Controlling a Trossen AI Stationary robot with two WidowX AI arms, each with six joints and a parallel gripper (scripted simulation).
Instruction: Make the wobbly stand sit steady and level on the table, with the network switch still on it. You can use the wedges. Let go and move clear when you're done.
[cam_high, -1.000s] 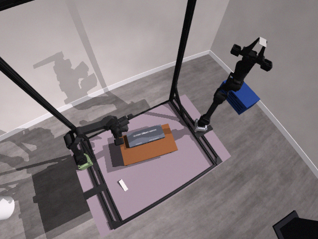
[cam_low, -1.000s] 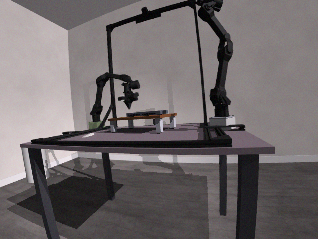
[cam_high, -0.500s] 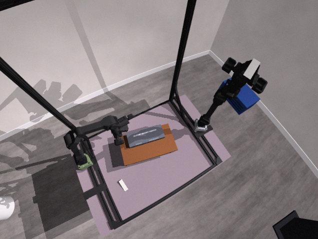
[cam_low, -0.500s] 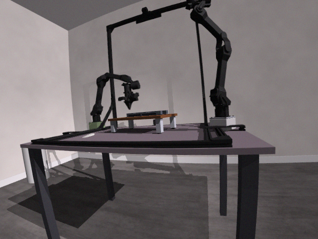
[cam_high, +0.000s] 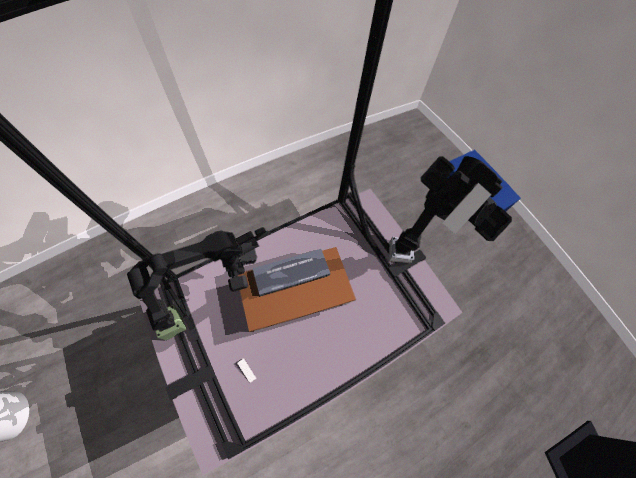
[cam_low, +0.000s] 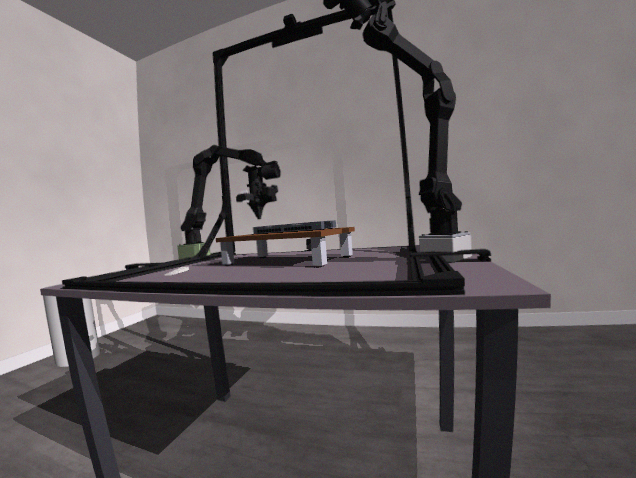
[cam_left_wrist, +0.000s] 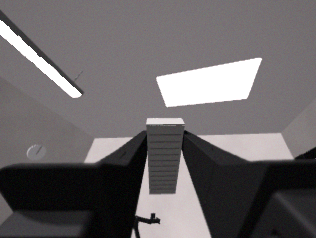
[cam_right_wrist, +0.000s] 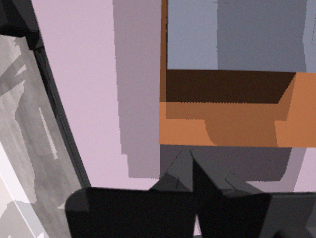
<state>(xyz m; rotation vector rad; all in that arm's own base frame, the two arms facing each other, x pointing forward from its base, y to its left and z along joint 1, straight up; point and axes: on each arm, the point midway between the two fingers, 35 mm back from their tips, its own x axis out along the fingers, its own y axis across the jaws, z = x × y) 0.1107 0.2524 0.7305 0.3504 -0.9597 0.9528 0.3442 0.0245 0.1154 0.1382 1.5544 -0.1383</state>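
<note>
The orange stand (cam_high: 298, 295) (cam_low: 318, 251) sits on short white legs on the purple table, with the grey network switch (cam_high: 290, 271) on its top. My left gripper (cam_high: 462, 203) is raised high beyond the table's far right side and is shut on a grey ribbed wedge (cam_left_wrist: 164, 155), which points up at the ceiling. My right gripper (cam_high: 237, 281) hangs shut and empty just above the stand's left end (cam_right_wrist: 235, 125), near the switch (cam_right_wrist: 235, 35). A second, white wedge (cam_high: 245, 370) lies flat on the table in front of the stand.
A black frame (cam_high: 359, 102) of rails and tall posts surrounds the work area. A blue block (cam_high: 493, 179) lies on the floor by the wall behind the left arm. A white cylinder (cam_high: 10, 413) stands on the floor at the left.
</note>
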